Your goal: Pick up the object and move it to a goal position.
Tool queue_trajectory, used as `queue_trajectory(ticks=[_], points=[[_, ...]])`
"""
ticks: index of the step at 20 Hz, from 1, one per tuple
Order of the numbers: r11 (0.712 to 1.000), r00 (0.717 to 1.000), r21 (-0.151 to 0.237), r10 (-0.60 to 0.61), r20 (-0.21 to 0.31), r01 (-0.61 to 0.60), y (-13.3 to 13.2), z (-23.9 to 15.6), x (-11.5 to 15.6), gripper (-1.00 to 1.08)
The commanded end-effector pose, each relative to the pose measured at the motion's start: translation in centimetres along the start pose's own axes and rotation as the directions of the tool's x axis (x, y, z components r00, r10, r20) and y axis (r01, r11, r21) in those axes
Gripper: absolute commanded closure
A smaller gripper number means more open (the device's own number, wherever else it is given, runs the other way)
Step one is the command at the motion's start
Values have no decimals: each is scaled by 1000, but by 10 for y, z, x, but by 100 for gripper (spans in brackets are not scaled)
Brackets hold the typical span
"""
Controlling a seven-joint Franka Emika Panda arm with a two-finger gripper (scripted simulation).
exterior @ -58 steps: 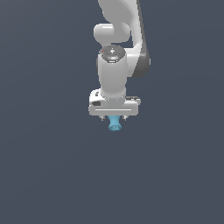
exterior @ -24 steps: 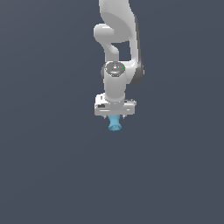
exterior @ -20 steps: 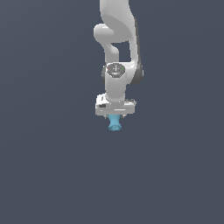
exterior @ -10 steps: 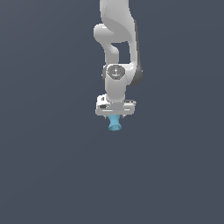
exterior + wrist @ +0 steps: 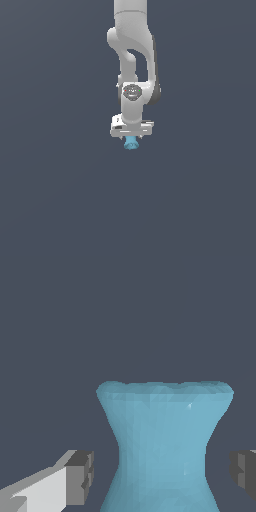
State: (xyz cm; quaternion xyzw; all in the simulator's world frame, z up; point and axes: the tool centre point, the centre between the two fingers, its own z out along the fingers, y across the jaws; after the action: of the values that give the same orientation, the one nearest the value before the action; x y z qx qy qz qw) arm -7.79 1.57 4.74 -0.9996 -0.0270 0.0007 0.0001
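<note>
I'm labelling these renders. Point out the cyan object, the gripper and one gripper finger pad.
cyan object (image 5: 162, 446), wrist view, narrow neck.
gripper (image 5: 131, 138), exterior view, between the fingertips.
finger pad (image 5: 80, 477), wrist view, dark pad face.

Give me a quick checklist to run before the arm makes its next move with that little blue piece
1. Object between the fingers: ok. The cyan object sits in the gap between the gripper fingers.
2. Pads touching it: not ok. In the wrist view both fingertips stand apart from its narrow neck.
3. Object centred in the gap: ok, roughly midway.
4. Object lifted off a surface: cannot tell; the background is plain.
5. Goal position visible: cannot tell; no marker shows in either view.
6. Path free of other things: ok, as far as the views show.
</note>
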Motion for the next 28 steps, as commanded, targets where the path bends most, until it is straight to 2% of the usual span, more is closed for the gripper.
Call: queue_trajectory(ticks=[1, 3, 4, 18, 28], points=[[1000, 1000, 0, 0, -1, 0, 0, 5, 1, -92], [1000, 1000, 0, 0, -1, 0, 0, 7, 1, -92], [1000, 1000, 0, 0, -1, 0, 0, 7, 1, 108], [1000, 1000, 0, 0, -1, 0, -1, 5, 3, 108], [1000, 1000, 0, 0, -1, 0, -14, -2, 37, 108]])
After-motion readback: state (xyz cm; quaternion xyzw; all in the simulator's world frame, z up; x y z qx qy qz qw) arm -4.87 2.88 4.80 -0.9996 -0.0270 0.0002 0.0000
